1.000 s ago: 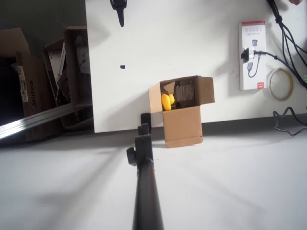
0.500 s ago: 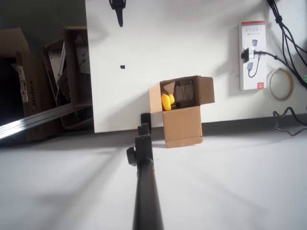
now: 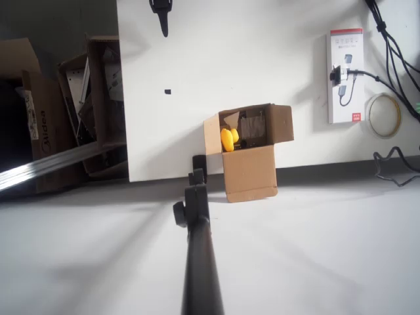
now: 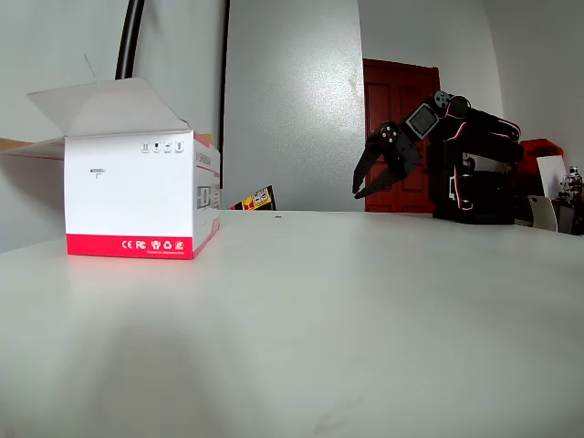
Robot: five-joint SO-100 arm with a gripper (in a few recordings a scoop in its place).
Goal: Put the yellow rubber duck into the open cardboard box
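Resting spot: the small yellow rubber duck point(image 3: 228, 139) sits inside your open brown cardboard box point(image 3: 249, 172).
Fingers point(image 4: 376, 173): closed, empty, raised off the worktop point(image 4: 301, 310).
Remaining: nothing, I judge.

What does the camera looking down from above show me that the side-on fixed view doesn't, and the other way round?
From above: the small yellow rubber duck sitting inside the open brown cardboard box, plus a pale roll of tape. Fixed view: the black robot arm's gripper, jaws closed, holding nothing. Both: the white table and the white-and-red carton.
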